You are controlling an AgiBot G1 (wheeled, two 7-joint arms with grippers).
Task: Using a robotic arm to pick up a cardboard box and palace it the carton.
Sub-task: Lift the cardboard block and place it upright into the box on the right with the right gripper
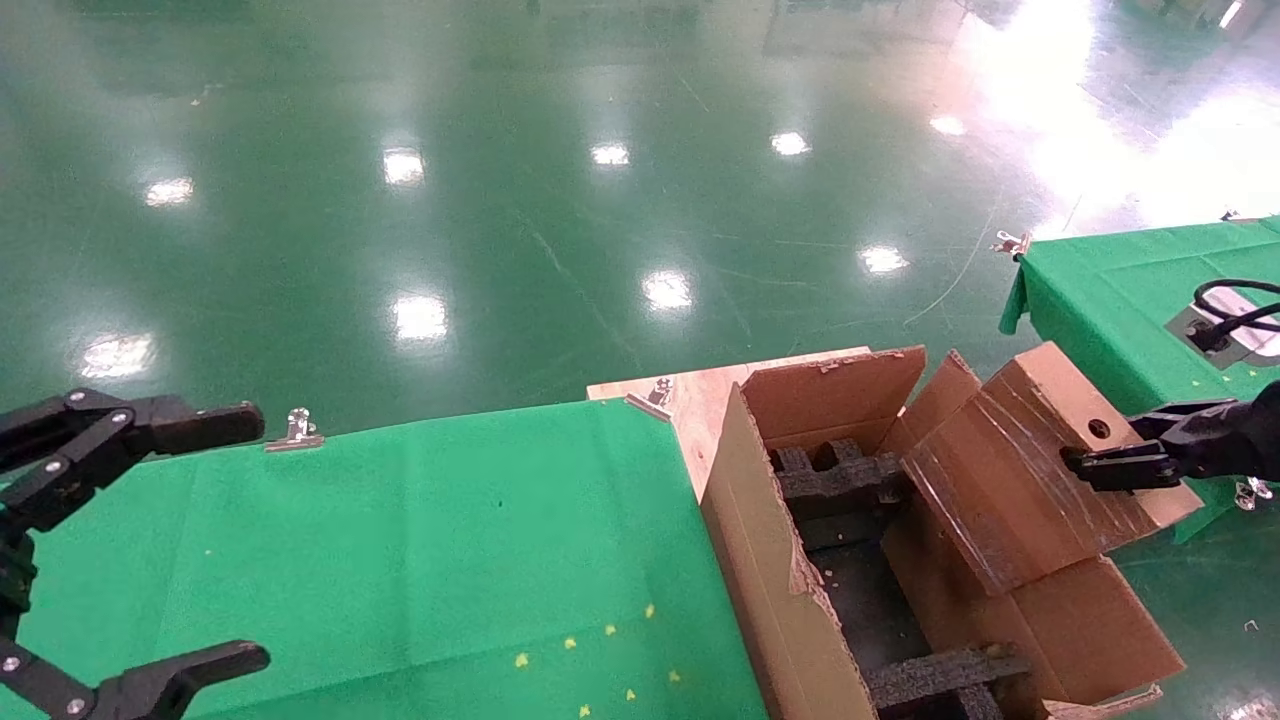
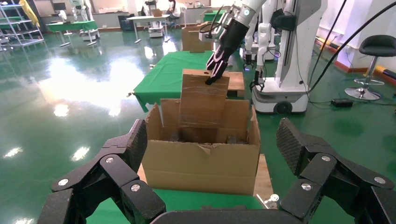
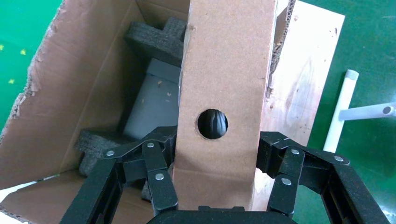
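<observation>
My right gripper (image 1: 1110,462) is shut on the small taped cardboard box (image 1: 1010,490), gripping its narrow end with the round hole (image 3: 212,123). The box hangs tilted over the right part of the open carton (image 1: 770,560), its lower end just inside the rim. The carton has torn edges and black foam inserts (image 3: 154,39). In the left wrist view the white robotic arm (image 2: 247,9) holds the box (image 2: 203,100) above the carton (image 2: 201,163). My left gripper (image 1: 250,538) is open and empty, parked at the left above the green table.
A green-clothed table (image 1: 450,540) lies left of the carton, which stands on a wooden board (image 1: 700,400). A second green table (image 1: 1120,290) is at the right. Metal clips (image 1: 297,430) hold the cloth. A white pipe (image 3: 341,112) lies beside the board.
</observation>
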